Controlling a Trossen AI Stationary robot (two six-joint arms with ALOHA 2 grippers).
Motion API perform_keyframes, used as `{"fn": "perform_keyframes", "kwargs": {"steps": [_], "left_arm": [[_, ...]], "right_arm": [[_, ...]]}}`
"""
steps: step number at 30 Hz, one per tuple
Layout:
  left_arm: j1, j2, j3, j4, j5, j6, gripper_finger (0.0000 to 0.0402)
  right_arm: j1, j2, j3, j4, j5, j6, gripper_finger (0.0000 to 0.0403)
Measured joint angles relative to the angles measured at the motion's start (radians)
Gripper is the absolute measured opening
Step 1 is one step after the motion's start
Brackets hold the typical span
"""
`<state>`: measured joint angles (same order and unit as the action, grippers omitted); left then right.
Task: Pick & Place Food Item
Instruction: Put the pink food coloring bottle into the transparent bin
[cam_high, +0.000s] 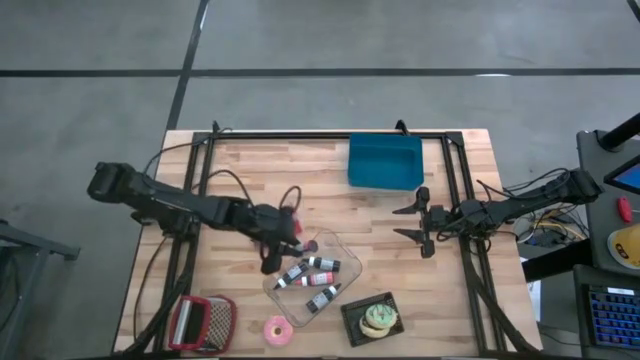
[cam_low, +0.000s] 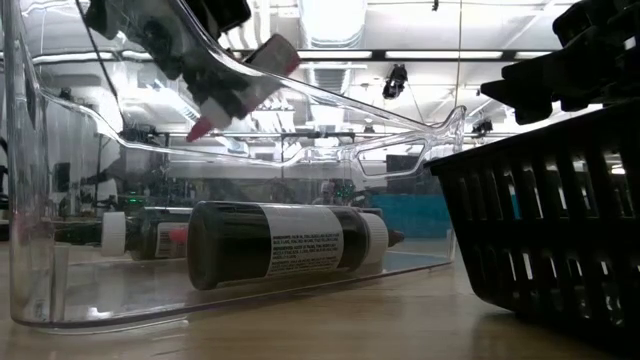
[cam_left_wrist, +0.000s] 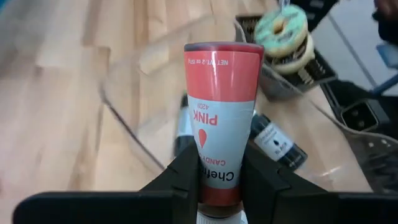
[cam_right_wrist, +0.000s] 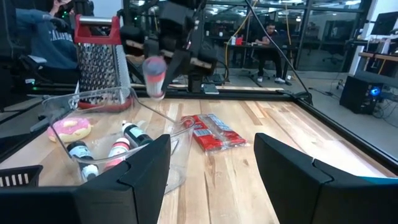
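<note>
While the right gripper (cam_high: 424, 222) waits spread, the left gripper (cam_left_wrist: 219, 180) pinches a red bottle (cam_left_wrist: 219, 118) labelled "PINK" and "Chefm…".

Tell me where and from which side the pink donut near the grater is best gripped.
Grip the pink donut across its outer rim, coming straight down from above. It lies flat on the wood, apart from the grater, so only its sides offer faces. This is a judgement.

The bottle (cam_left_wrist: 216, 118) was pink with a white label; the bin (cam_high: 385, 161) blue; the donut (cam_high: 276, 329) pink; the desk (cam_high: 300, 170) pale wood.
</note>
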<state>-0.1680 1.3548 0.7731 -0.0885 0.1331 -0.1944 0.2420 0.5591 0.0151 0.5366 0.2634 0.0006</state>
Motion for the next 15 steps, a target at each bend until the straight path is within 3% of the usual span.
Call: {"fn": "perform_keyframes", "kwargs": {"steps": [15], "left_arm": [[-0.073, 0.209, 0.243, -0.246, 0.045, 0.047, 0.0083]], "right_arm": [[0.000, 0.000, 0.000, -0.001, 0.001, 0.000, 0.0226]]}}
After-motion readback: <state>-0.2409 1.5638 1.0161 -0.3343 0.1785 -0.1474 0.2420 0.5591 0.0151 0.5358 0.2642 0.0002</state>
